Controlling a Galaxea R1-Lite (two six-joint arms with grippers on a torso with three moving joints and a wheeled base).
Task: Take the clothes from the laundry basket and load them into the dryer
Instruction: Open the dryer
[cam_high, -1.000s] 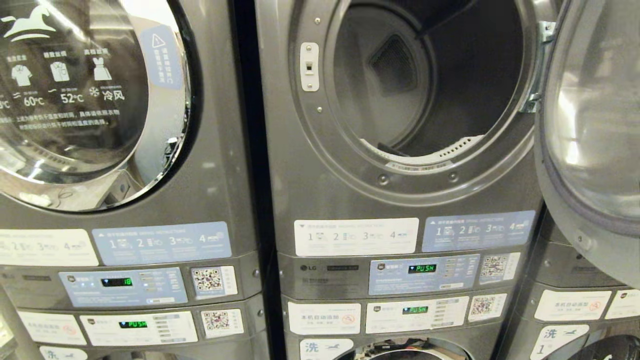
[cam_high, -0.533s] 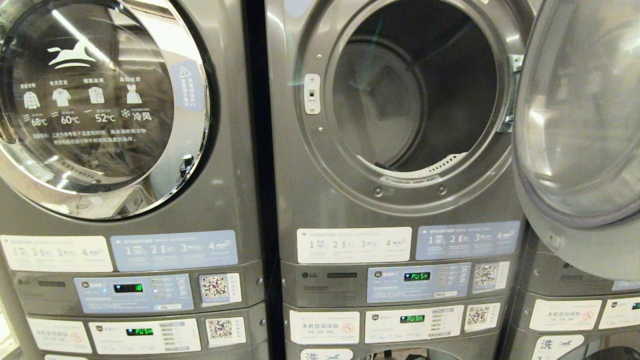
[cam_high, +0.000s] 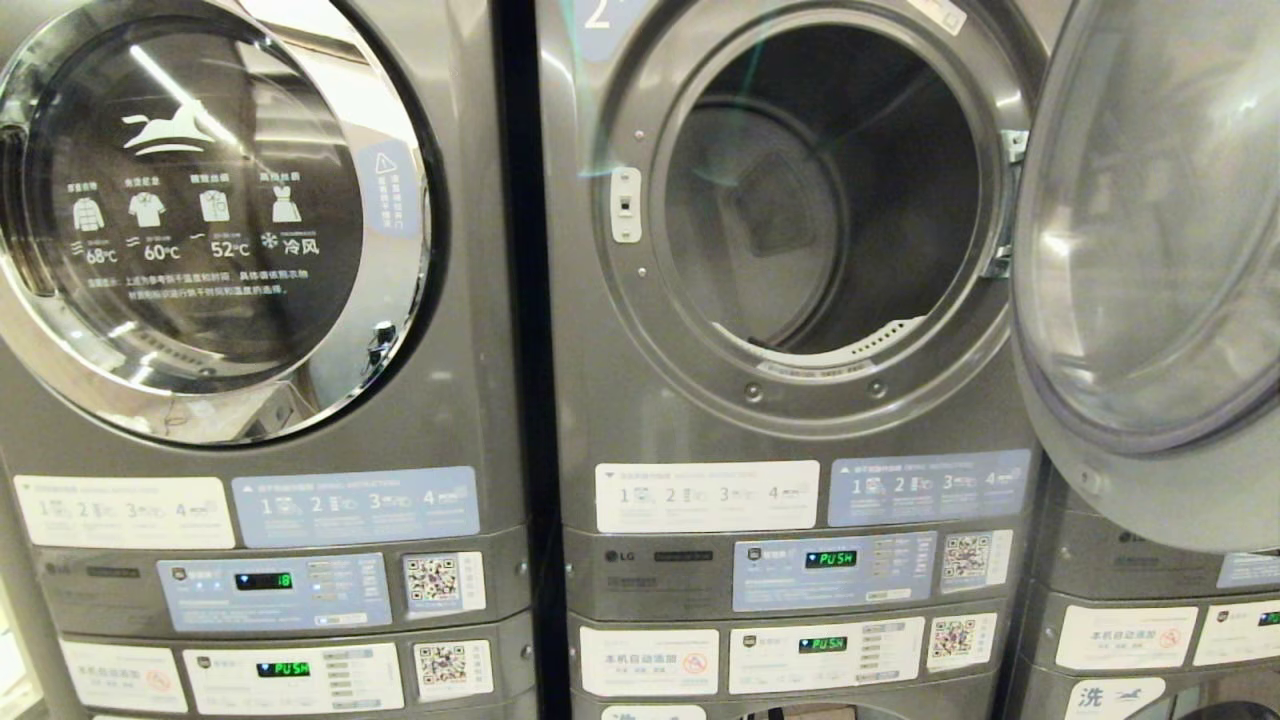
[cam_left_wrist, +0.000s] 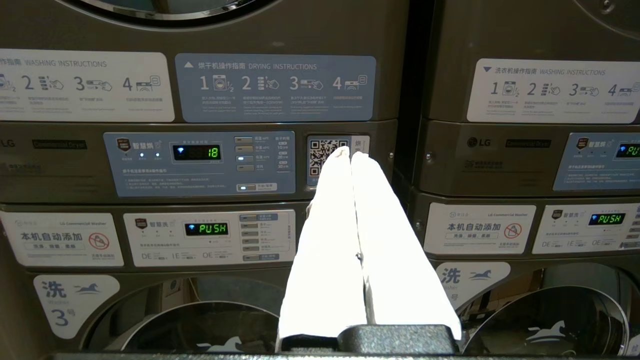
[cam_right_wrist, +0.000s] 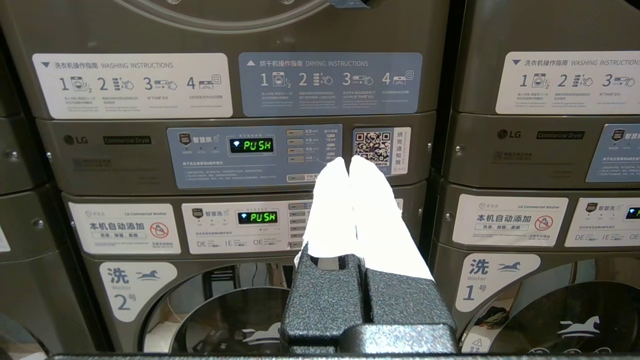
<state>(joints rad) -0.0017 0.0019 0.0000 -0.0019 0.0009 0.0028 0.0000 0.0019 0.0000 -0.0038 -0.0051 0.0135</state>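
The dryer (cam_high: 700, 420) marked 2 fills the middle of the head view. Its round door (cam_high: 1150, 260) is swung wide open to the right, and the dark drum (cam_high: 830, 190) is open to view. The clothes and the laundry basket are out of view. Neither arm shows in the head view. My left gripper (cam_left_wrist: 348, 152) is shut and holds nothing; it points at the panel of the machine left of the dryer. My right gripper (cam_right_wrist: 348, 161) is also shut on nothing and faces the dryer's control panel (cam_right_wrist: 255, 155), whose display reads PUSH.
A like grey dryer (cam_high: 220, 220) with a closed chrome-rimmed door stands to the left. Washers with round doors (cam_right_wrist: 225, 325) sit beneath the dryers. Another stacked machine (cam_high: 1150, 620) stands at the right, partly behind the open door.
The whole head view has shifted: the camera has risen, so the machines sit lower in the picture and the number 2 now shows. Nothing in the scene itself has moved.
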